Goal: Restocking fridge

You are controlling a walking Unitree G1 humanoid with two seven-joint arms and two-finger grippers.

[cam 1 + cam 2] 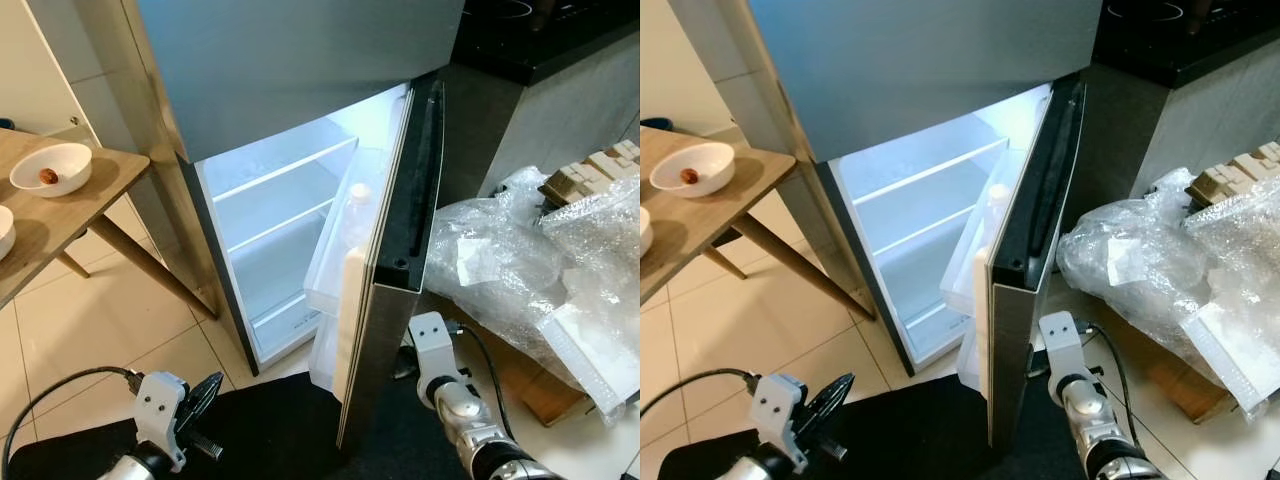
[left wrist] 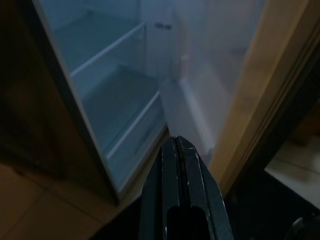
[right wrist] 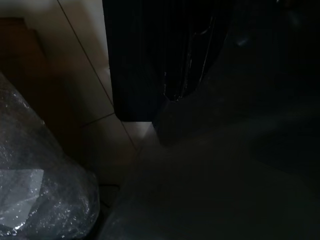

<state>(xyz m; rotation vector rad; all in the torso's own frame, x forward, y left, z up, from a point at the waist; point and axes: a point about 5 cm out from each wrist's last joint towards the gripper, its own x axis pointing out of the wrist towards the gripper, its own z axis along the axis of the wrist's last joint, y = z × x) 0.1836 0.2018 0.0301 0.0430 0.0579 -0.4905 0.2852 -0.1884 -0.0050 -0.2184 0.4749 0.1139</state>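
The fridge (image 1: 300, 90) stands before me with its lower door (image 1: 390, 270) swung open to the right, edge-on to me. The white shelves (image 1: 280, 215) inside are lit and bare. A clear bottle (image 1: 357, 205) stands in the door rack. My left gripper (image 1: 208, 388) hangs low at the front left, shut and holding nothing. In the left wrist view it (image 2: 175, 141) points at the lower compartment. My right gripper (image 1: 410, 362) is low by the door's outer face, partly hidden by the door.
A wooden table (image 1: 100, 185) at the left carries a white bowl (image 1: 52, 168) with something reddish in it. Bags of clear plastic wrap (image 1: 520, 260) and cardboard (image 1: 540, 385) lie on the floor to the right. A dark counter (image 1: 540, 40) runs behind them.
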